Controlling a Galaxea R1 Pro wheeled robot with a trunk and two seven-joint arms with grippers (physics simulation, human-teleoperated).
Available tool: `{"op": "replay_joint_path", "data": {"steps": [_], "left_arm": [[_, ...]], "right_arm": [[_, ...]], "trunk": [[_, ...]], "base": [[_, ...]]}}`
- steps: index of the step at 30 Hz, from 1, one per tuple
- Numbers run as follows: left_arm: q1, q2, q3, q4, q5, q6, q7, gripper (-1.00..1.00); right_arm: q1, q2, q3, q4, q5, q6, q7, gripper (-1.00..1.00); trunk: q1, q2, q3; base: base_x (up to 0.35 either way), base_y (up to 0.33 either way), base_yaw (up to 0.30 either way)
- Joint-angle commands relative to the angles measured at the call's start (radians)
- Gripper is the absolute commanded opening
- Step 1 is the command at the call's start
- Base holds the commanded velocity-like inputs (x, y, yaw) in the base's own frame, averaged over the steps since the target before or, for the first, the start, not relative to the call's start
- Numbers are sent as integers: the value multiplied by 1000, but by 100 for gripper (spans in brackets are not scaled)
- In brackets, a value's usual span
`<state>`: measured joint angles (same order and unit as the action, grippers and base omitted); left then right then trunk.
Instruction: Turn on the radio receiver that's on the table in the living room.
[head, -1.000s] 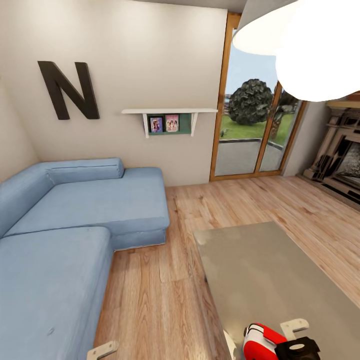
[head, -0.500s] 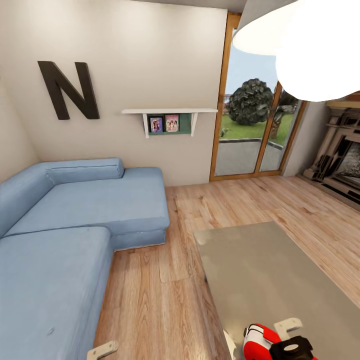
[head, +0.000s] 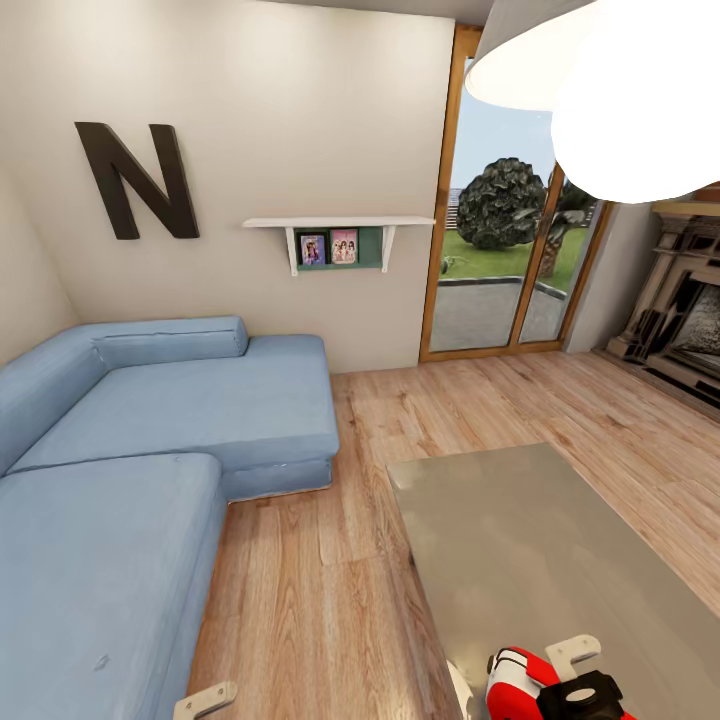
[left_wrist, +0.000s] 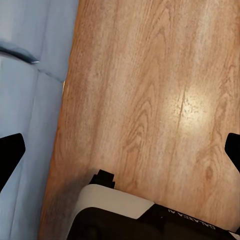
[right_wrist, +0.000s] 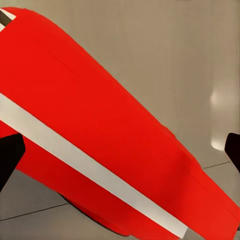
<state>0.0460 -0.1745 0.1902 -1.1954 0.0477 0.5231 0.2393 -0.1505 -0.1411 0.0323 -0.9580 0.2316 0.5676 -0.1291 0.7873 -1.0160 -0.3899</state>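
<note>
Right gripper (right_wrist: 120, 150): its two dark fingertips sit at opposite edges of the right wrist view, wide apart, gripping nothing. The red radio (right_wrist: 100, 125) with its white stripe lies close below, between the fingertips. In the head view the radio (head: 520, 675) stands at the near end of the grey-beige table (head: 530, 540), with the black gripper body directly over it.

Left gripper (left_wrist: 120, 150): fingertips likewise spread wide, nothing between them, hanging over the wood floor (left_wrist: 150, 90) beside the blue sofa (left_wrist: 25, 100). Reversed lettering on the robot's base (left_wrist: 150, 220) appears to read "GALAXEA".

Surroundings: a large black letter "N" (head: 137, 180) on the beige wall, a white shelf (head: 340, 223) with two small pictures, glass doors (head: 500, 250), a fireplace (head: 680, 310) at right.
</note>
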Motion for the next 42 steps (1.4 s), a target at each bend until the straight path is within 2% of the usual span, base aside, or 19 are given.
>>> {"op": "replay_joint_path", "data": {"steps": [1,10,19,39,42], "left_arm": [[0,0,0,0,0,0,0,100],[0,0,0,0,0,0,0,100],[0,0,0,0,0,0,0,100],[0,0,0,0,0,0,0,100],[0,0,0,-1,0,0,0,100]], "right_arm": [[0,0,0,0,0,0,0,100],[-8,-1,-4,3,-2,0,0,100],[-48,-2,-6,69,-5,-3,0,100],[-53,1,-5,96,-6,-4,1,100],[-70,1,-5,120,-23,-5,11,100]], "trunk": [[0,0,0],[0,0,0],[0,0,0],[0,0,0],[0,0,0]], "base": [[0,0,0],[0,0,0],[0,0,0],[0,0,0],[0,0,0]]}}
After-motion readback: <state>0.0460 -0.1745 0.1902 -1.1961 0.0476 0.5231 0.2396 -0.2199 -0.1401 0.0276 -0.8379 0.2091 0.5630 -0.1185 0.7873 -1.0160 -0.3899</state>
